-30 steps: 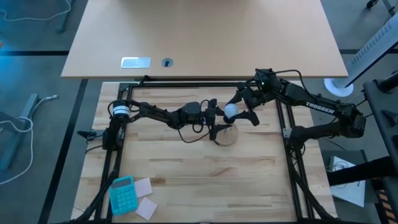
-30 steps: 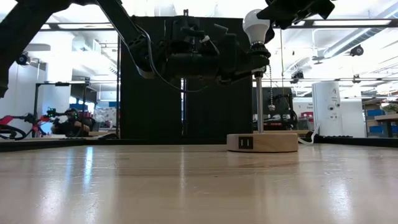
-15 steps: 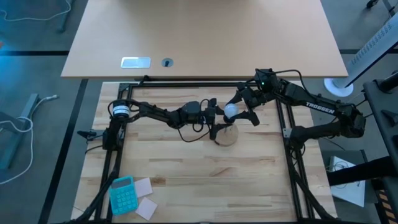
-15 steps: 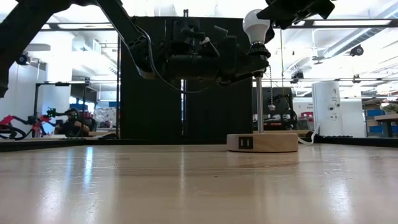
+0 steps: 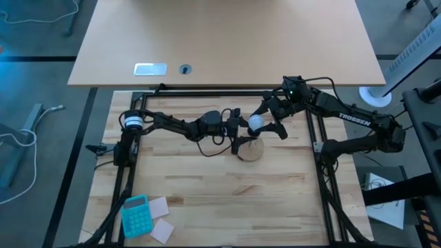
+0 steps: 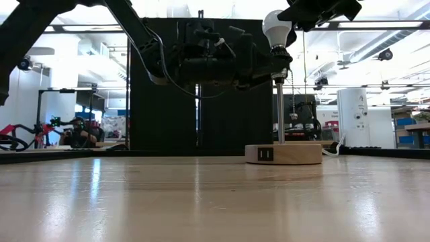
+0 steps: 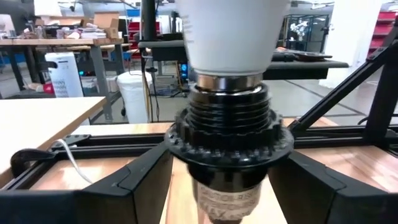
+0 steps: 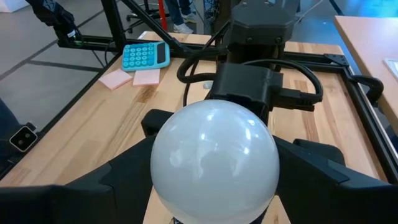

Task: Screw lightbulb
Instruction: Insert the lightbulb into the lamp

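Note:
The white lightbulb point(image 5: 255, 122) point(image 6: 276, 27) stands upright on the black socket point(image 7: 227, 143) point(image 6: 279, 64). Its metal base point(image 7: 227, 81) enters the socket's top. The socket tops a thin post point(image 6: 279, 107) on a round wooden disc stand point(image 5: 251, 150) point(image 6: 283, 153), which rests flat on the table. My left gripper point(image 5: 240, 136) point(image 7: 227, 180) reaches in level from the table's left, with one finger on each side of the socket. My right gripper point(image 5: 264, 124) point(image 8: 214, 186) comes from the far right and is shut on the bulb's globe. My left gripper has the socket's ribbed collar point(image 7: 177, 146) between its two open fingers point(image 7: 134, 183). The fingers lie level, coming from the table's left, across the upright socket. The socket stays on its post above the wooden disc. My right gripper pinches the bulb's globe at its widest sides point(image 8: 161, 168) between its two fingers point(image 8: 118, 186). It comes from the table's far right, slanting a little downward. The bulb stands upright with its neck down in the socket.
A black frame point(image 5: 207, 93) borders the wooden tabletop. A teal calculator point(image 5: 136, 213) and pink notes point(image 5: 160, 217) lie at the near left corner. A larger desk point(image 5: 227, 41) stands beyond the far edge. The near half of the tabletop point(image 5: 227, 200) is bare wood.

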You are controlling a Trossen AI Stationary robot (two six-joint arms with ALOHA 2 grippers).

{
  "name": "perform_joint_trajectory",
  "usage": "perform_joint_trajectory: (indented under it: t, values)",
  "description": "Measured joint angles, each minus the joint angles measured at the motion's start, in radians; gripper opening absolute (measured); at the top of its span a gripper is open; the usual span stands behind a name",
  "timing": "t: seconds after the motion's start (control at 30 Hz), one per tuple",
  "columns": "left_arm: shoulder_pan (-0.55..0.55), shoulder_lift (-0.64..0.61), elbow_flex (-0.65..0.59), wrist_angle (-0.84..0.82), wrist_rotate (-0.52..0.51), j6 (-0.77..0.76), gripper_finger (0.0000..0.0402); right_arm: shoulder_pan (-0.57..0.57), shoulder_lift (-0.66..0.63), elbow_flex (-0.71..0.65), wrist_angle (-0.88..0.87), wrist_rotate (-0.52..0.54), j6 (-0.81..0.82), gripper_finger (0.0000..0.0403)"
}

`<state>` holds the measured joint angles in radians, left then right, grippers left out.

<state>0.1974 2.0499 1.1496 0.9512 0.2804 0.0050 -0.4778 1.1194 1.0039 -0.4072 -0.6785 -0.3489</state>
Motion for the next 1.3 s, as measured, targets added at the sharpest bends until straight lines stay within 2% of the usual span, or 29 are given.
perform_joint_trajectory:
  t: [0.37, 0.67, 0.83, 1.07, 1.3]
  values:
    - [0.001, 0.002, 0.0, -0.015, 0.008, 0.042, 0.0231, 0.0, 0.0, 0.0, 0.0, 0.0, 0.0, 0.0276]
    - [0.004, 0.003, 0.0, -0.043, 0.022, 0.047, 0.0144, 0.0, 0.0, 0.0, 0.0, -0.003, 0.0, 0.0275]
    - [0.007, -0.001, 0.013, -0.076, 0.022, 0.049, 0.0144, 0.0, 0.0, 0.0, 0.0, -0.002, 0.01, 0.0277]
    - [0.012, -0.01, 0.083, -0.207, 0.016, 0.054, 0.0144, -0.001, -0.001, 0.0, -0.001, 0.011, 0.026, 0.0274]
    - [0.021, -0.051, 0.09, -0.247, -0.019, 0.057, 0.0144, -0.001, -0.036, 0.0, 0.02, 0.092, 0.034, 0.0278]
